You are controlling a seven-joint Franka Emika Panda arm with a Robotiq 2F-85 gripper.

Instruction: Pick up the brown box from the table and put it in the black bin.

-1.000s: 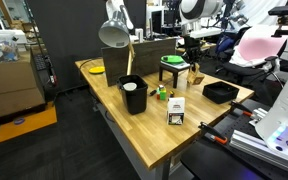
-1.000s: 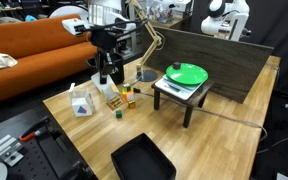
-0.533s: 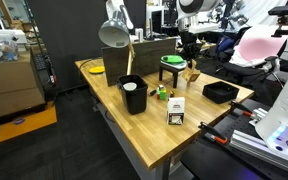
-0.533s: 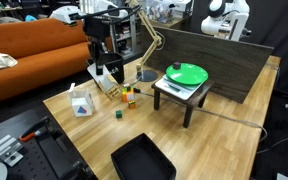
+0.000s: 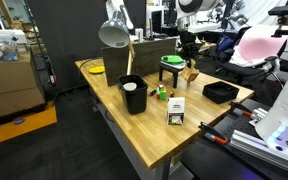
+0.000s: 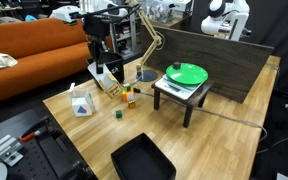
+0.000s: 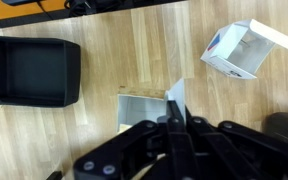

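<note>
My gripper (image 5: 189, 58) (image 6: 97, 58) is shut on the brown box (image 5: 192, 72) (image 6: 104, 80) and holds it tilted, a little above the table (image 5: 154, 135) (image 6: 214, 140). In the wrist view the box (image 7: 142, 106) shows as a pale open top with a raised flap just ahead of my closed fingers (image 7: 171, 120). The black bin (image 5: 133, 95) stands upright near the table's long edge, well away from the gripper, with something white inside. It also shows in an exterior view (image 6: 142, 160) at the edge of the table.
A shallow black tray (image 5: 220, 92) (image 7: 29, 70) lies close to the gripper. A white box with dark print (image 5: 176, 110) (image 6: 81, 103) (image 7: 239, 50) stands nearby. A small stand with a green disc (image 5: 172, 62) (image 6: 184, 78), a desk lamp (image 5: 114, 35) and small coloured cubes (image 6: 124, 97) are also on the table.
Over the last second my gripper rose and shifted sideways with the brown box, holding it off the table. My gripper has kept moving in the last half second.
</note>
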